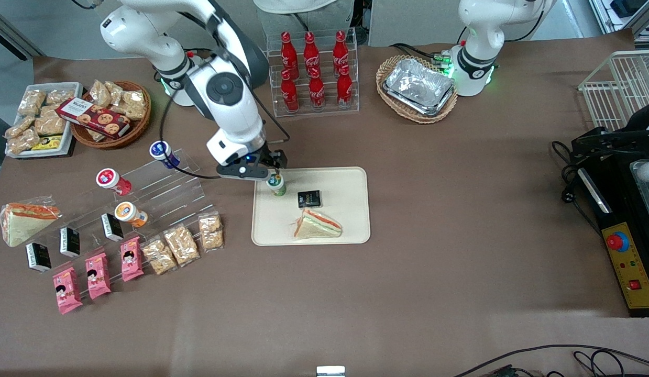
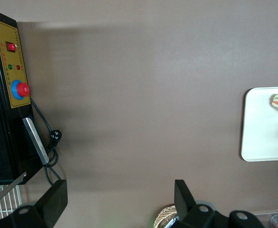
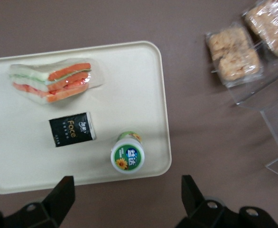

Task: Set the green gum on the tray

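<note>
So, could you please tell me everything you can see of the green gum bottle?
The green gum bottle is a small cylinder with a green body and a white round lid printed in green and yellow, with a flower. It looks like plastic. It stands upright on the cream tray, close to the rim, beside a black packet. The pincer is open, well above it, and the fingers do not touch it.

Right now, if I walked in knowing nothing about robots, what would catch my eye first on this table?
Probably the white arm's gripper with open fingers well above a small green gum bottle standing upright on the tray in the middle of the table. A wrapped sandwich and a small black packet also lie on that tray. Farther from the front camera, red cola bottles stand in a clear rack.
</note>
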Action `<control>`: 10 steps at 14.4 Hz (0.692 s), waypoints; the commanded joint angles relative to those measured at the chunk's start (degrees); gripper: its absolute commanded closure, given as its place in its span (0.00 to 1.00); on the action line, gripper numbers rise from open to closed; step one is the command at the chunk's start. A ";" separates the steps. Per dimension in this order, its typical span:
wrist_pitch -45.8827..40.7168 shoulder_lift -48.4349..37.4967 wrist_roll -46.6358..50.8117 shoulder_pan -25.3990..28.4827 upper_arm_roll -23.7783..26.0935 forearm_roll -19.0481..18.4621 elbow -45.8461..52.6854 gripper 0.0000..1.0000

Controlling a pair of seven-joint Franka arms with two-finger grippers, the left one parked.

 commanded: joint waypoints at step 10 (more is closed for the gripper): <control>-35.27 -3.93 -28.84 -14.62 -1.39 1.29 29.70 0.00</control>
